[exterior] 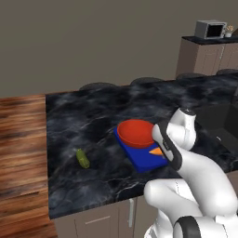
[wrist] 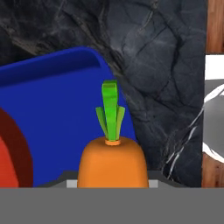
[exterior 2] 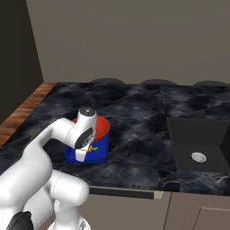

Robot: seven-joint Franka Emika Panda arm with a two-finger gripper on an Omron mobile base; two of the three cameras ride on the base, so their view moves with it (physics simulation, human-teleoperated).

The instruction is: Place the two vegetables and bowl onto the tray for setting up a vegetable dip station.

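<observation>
carrot (wrist: pixel 112 164) sits bottom centre of my hand view, clamped between the jaws of the gripper (wrist: pixel 112 183), its green top pointing up the frame over the blue floor of the tray (wrist: pixel 57 113). i read that as a firm grasp, not a release, since the orange body fills the gap between the finger tips. in the left base view the carrot (exterior: pixel 156 151) shows as a small orange wedge at centre right, just over the tray (exterior: pixel 142 160) near the arm; i judge it is held low there so it can be let go onto free tray floor beside the bowl (exterior: pixel 135 133) rather than on it. whether it already touches the tray i cannot tell. the bowl rests on the upper part of the tray and looks empty, its red rim also at the lower left edge of my hand view (wrist: pixel 11 162). the tray carries the bowl, with the carrot over it. the pickle (exterior: pixel 82 158) lies on the dark counter (exterior: pixel 83 121) at lower left of the left base view, well apart from the tray, so that one remains to fetch. in the right base view the arm hides much of the tray (exterior 2: pixel 101 150) and bowl (exterior 2: pixel 103 128), left of centre.
</observation>
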